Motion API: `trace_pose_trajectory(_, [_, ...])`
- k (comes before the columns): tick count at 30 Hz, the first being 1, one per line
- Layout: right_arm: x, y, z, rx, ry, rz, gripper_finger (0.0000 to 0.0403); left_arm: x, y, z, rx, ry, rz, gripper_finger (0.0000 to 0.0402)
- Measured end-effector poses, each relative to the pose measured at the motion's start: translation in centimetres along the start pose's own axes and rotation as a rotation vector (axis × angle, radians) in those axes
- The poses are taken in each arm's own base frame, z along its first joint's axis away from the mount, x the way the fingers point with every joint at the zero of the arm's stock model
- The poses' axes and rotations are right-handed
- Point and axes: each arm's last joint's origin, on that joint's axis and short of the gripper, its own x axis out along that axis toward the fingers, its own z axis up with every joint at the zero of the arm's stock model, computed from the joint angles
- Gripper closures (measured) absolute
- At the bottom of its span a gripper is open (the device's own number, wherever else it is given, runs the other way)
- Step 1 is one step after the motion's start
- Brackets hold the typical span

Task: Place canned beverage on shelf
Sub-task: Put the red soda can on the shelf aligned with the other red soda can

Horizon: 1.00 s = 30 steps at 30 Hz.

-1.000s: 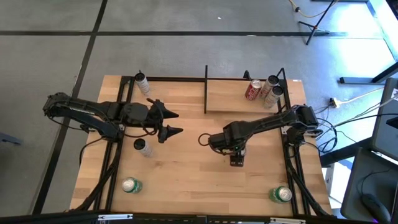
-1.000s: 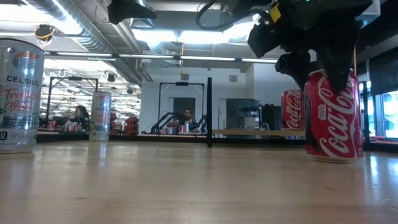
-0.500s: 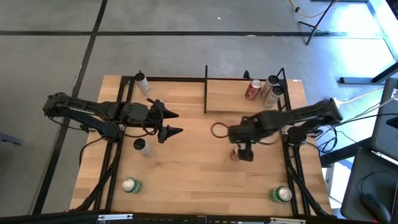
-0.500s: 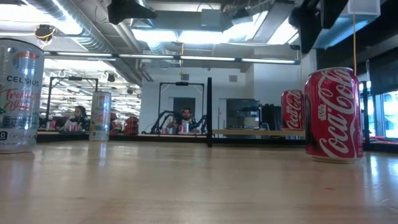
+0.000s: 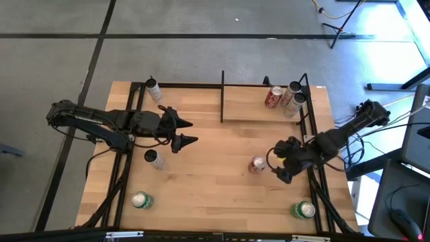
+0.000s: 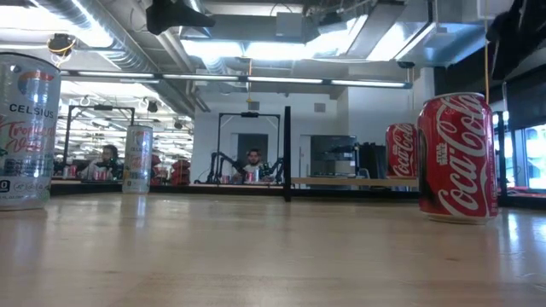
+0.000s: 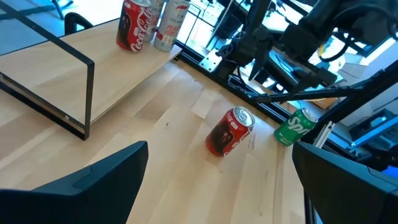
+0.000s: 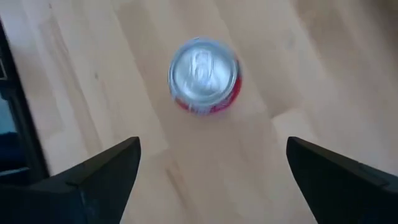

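Your right claw [image 5: 282, 165] hangs with its fingers spread wide and nothing between them, over the right side of the worktop [image 5: 208, 185], just beside the red cola can [image 5: 256, 165]. That can stands upright on the bare worktop, to the left of the claw and apart from it, on the near side of the shelf [image 5: 252, 104] and not on it. In the right wrist view you look straight down on the can's silver top [image 8: 204, 68], with the two dark fingers [image 8: 99, 171] well clear on either side. In the low view the can [image 6: 456, 158] stands on the wood at the right.

The shelf sits at the far right of the worktop, a light board inside a black rod frame. Three cans already stand close together at its right end: a second red cola can [image 5: 273, 97] and two pale slim cans [image 5: 294, 95] beside it.

Your left claw [image 5: 188, 132] waits over the left half of the worktop, fingers splayed and empty, pointing right toward the middle.

A slim silver can [image 5: 154, 158] stands just near of the left claw, and another slim can [image 5: 154, 89] stands at the far left corner. Two green cans stand along the near edge, one at the left [image 5: 141, 199] and one at the right [image 5: 304, 210].

In the low view, people [image 6: 252, 162] sit in the room beyond the worktop.
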Motion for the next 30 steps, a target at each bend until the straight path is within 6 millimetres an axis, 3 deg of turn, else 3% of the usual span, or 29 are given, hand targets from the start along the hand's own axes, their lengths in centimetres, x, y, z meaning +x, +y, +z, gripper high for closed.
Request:
trace_pose_trajectory(6, [1.6,1.0,-1.3,-0.010,-0.086,0.024,0.0013,0.0,0.0,0.1,-0.009,-0.007,-0.005,0.0007])
trace_pose_trajectory(16, [6.4,0.9,-3.9,0.010,-0.469,-0.044,0.0013,0.0,0.0,0.1,-0.028,-0.007,-0.004,0.0007])
trace_pose_trajectory(30, [11.9,1.5,-5.0,-0.040,-0.532,-0.142,0.0013,0.0,0.0,0.1,-0.020,-0.007,-0.002,0.0007])
